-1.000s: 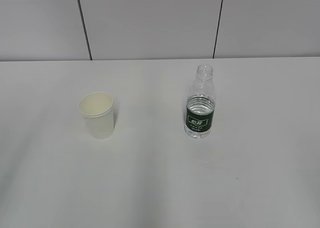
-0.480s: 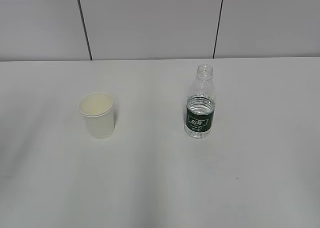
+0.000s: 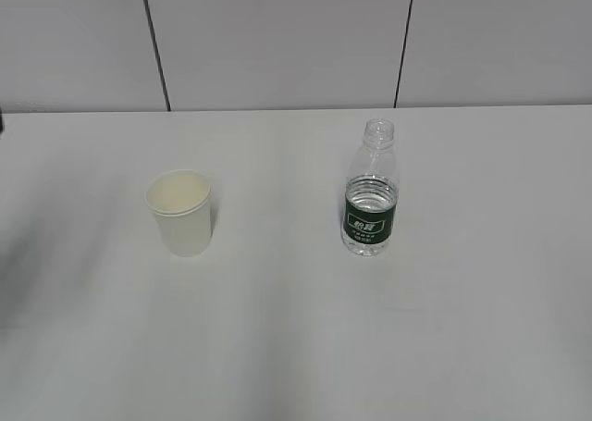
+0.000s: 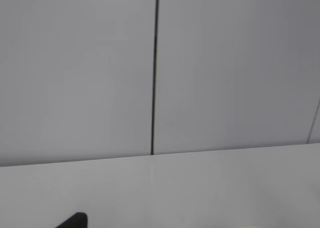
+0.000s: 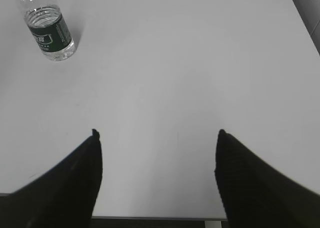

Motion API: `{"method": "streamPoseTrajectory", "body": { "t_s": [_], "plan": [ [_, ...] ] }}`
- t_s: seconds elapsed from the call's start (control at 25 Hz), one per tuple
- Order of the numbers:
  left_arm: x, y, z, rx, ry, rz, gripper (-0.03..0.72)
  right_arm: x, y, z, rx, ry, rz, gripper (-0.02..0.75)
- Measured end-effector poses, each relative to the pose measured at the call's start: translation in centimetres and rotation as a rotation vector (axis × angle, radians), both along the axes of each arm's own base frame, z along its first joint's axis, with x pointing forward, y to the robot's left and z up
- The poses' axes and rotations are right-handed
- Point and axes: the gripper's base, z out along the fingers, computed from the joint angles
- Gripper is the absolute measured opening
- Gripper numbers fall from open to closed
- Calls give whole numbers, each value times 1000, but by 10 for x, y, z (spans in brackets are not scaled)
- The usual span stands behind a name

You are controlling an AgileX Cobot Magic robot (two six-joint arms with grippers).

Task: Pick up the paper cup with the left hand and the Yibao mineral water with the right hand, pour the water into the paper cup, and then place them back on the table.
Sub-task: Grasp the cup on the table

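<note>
The cream-white paper cup (image 3: 178, 213) stands upright on the white table (image 3: 296, 347), left of centre. The Yibao mineral water (image 3: 371, 194), a clear capless bottle with a dark green label, stands upright to its right. Neither gripper shows in the exterior view, only a dark sliver (image 3: 2, 121) at the left edge. In the right wrist view my right gripper (image 5: 156, 134) is open and empty over the table's near edge, with the bottle (image 5: 50, 32) far off at the top left. The left wrist view shows one black fingertip (image 4: 75, 221) at the bottom edge, and the cup is hidden there.
A grey panelled wall (image 3: 277, 42) with dark vertical seams runs behind the table. The table's right edge (image 5: 302, 17) and near edge (image 5: 150, 217) show in the right wrist view. The left wrist camera looks across bare tabletop (image 4: 200, 188) at the wall.
A dark sliver has come into the exterior view at the left edge and the shadow on the table's left has deepened. The cup and bottle have not moved.
</note>
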Motion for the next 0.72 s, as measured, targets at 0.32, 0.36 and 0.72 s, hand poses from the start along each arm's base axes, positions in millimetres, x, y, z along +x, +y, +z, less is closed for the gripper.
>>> {"method": "streamPoseTrajectory", "body": {
  "t_s": [0.32,0.36,0.72],
  "plan": [
    [15,-12,-48,-74,-1,-33,561,0,0,0,0,0,0,550],
    [17,-13,-53,-75,5,-34,561,0,0,0,0,0,0,550],
    [40,-29,-96,-48,34,-163,561,0,0,0,0,0,0,550]
  ]
}}
